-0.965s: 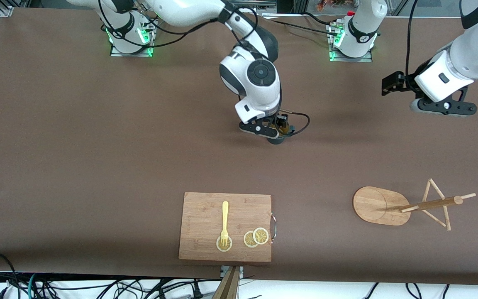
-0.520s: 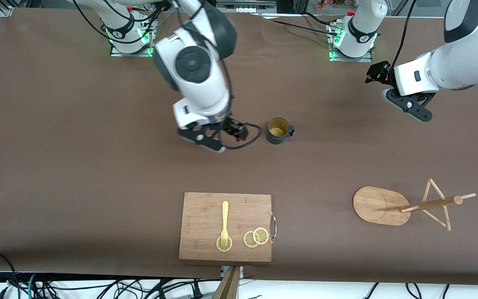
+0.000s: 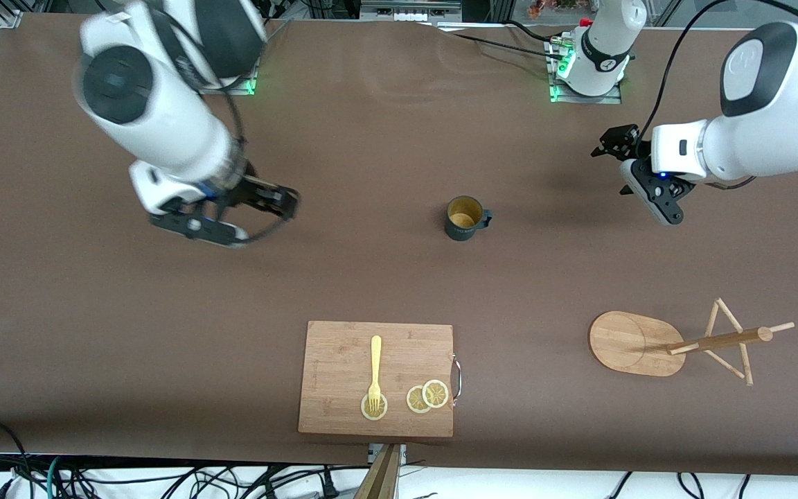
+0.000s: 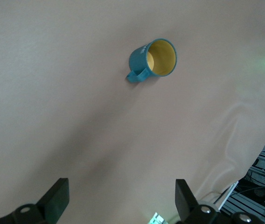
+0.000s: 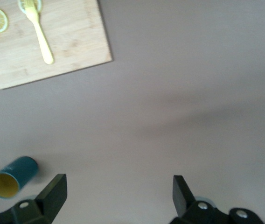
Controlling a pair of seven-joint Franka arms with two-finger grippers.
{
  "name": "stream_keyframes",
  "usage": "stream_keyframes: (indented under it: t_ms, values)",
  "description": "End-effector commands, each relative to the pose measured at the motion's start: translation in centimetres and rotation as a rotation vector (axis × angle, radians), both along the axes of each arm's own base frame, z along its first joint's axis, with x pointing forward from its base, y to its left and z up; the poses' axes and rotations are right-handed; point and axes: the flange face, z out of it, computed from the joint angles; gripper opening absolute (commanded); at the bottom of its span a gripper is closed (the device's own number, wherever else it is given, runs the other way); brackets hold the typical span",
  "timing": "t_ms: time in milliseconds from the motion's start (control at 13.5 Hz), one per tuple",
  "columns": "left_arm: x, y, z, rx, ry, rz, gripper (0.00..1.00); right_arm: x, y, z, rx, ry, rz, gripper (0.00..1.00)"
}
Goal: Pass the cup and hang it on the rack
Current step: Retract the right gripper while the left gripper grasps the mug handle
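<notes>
The cup [image 3: 463, 217], dark teal with a yellow inside, stands upright and alone on the brown table, its handle toward the left arm's end. It also shows in the left wrist view [image 4: 153, 58] and the right wrist view [image 5: 11, 177]. My right gripper [image 3: 273, 199] is open and empty over bare table, well off from the cup toward the right arm's end; it also shows in its own wrist view [image 5: 117, 191]. My left gripper [image 3: 615, 142] is open and empty, up over the table toward the left arm's end, seen too in its own view [image 4: 121, 198]. The rack [image 3: 631, 343] stands nearer the front camera.
A bamboo cutting board [image 3: 343, 353] lies near the front edge with a yellow fork [image 3: 375, 371] and lemon slices [image 3: 427, 396] on it. It shows in the right wrist view [image 5: 76, 37] too. The arm bases stand along the table's back edge.
My right gripper let go of the cup, left it standing on the table, and swung away toward the right arm's end. My left gripper moved a little closer to the cup.
</notes>
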Motion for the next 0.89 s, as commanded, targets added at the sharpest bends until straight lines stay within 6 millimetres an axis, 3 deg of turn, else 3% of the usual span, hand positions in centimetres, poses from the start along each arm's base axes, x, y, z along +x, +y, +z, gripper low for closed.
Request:
stream_keyframes:
  t_ms: [0, 223, 445, 668, 816]
  values:
    - [-1.4, 1.7, -4.2, -0.159, -0.084, -0.062, 1.00, -4.1, -7.2, 1.8, 0.056, 0.030, 0.048, 1.00]
    - [-2.4, 2.9, -9.7, -0.276, -0.198, -0.135, 1.00, -4.3, -13.8, 4.0, 0.029, 0.033, 0.070, 1.00]
    - [-2.0, 3.0, -15.5, -0.485, -0.297, -0.208, 1.00, -4.0, -19.9, 4.5, -0.008, 0.040, 0.158, 1.00]
    - [-1.4, 2.4, -20.4, -0.583, -0.426, -0.299, 1.00, -3.7, -22.3, 4.2, -0.057, 0.038, 0.198, 1.00]
    - [-1.6, 1.7, -23.8, -0.675, -0.525, -0.322, 1.00, -3.8, -22.3, 4.1, -0.071, 0.047, 0.211, 1.00]
